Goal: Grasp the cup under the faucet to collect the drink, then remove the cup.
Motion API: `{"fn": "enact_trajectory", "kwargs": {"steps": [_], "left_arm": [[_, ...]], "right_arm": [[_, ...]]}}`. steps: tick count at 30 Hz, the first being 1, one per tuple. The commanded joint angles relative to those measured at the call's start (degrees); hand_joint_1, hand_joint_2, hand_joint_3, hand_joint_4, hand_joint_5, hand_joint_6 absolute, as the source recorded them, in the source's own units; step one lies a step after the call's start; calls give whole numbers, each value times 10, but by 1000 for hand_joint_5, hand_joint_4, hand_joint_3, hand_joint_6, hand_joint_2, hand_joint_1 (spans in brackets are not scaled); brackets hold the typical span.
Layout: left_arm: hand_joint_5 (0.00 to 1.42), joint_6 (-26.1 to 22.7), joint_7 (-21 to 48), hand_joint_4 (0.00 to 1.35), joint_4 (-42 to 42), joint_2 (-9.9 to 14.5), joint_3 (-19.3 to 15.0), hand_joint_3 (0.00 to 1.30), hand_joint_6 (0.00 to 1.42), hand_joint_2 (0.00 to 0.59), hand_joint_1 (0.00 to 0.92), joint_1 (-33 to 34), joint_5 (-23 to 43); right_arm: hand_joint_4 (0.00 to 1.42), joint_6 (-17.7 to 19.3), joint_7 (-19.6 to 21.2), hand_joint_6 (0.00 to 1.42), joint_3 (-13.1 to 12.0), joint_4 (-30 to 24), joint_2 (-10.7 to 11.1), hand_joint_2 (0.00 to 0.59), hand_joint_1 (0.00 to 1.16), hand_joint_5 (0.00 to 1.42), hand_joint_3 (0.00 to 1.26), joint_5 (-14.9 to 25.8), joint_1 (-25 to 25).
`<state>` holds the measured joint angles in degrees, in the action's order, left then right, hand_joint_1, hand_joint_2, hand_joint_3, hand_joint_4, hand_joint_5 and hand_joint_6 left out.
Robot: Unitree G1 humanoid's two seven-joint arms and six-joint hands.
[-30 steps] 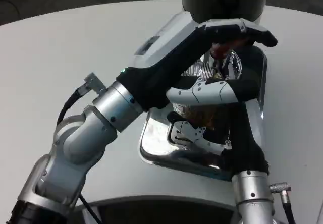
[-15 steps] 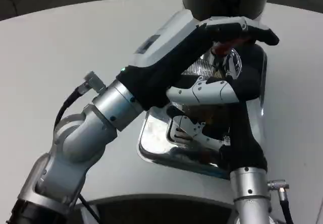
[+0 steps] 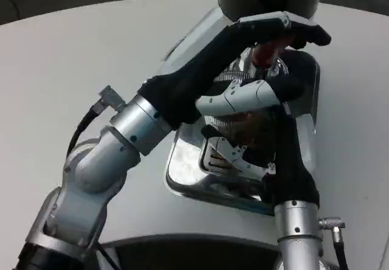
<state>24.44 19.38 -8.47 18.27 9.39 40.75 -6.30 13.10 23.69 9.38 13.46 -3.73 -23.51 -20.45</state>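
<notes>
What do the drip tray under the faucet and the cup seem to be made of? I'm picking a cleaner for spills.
The shiny silver drip tray looks like polished or chromed metal: it mirrors the arm and the light. The ribbed clear cup, with the right hand closing around it, looks like transparent plastic or glass; brown drink shows through its wall. Which of the two cannot be told.

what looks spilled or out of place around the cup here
Nothing stands out. The right hand is closing around the cup over the shiny drip tray, and the left hand rests on the red faucet handle. No puddle shows on the tray or the table, though reflections and the hands hide much of the tray.
</notes>
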Motion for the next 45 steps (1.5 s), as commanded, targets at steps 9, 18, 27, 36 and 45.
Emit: {"fn": "enact_trajectory", "kwargs": {"steps": [9,18,27,36,45], "left_arm": [[313,-119,38,304,22,-19,-29,420,176,60,0,-40,97],[300,-156,44,296,35,-31,-45,412,189,66,0,-46,131],[291,-161,46,294,40,-30,-49,410,187,65,0,-47,133],[298,-192,53,294,50,-37,-60,430,211,66,0,-53,167],[293,-245,72,261,59,-45,-80,389,238,66,0,-58,229]], "right_arm": [[279,-10,21,282,-7,-11,-3,180,870,329,160,-4,9],[394,-8,25,342,-10,-13,-4,174,889,435,249,-3,12],[490,-6,36,442,-14,-16,-3,172,920,539,352,-5,16],[601,-3,43,545,-16,-22,-2,169,951,657,467,-6,20],[650,0,43,602,-13,-46,-1,168,969,722,545,-15,33]]}}
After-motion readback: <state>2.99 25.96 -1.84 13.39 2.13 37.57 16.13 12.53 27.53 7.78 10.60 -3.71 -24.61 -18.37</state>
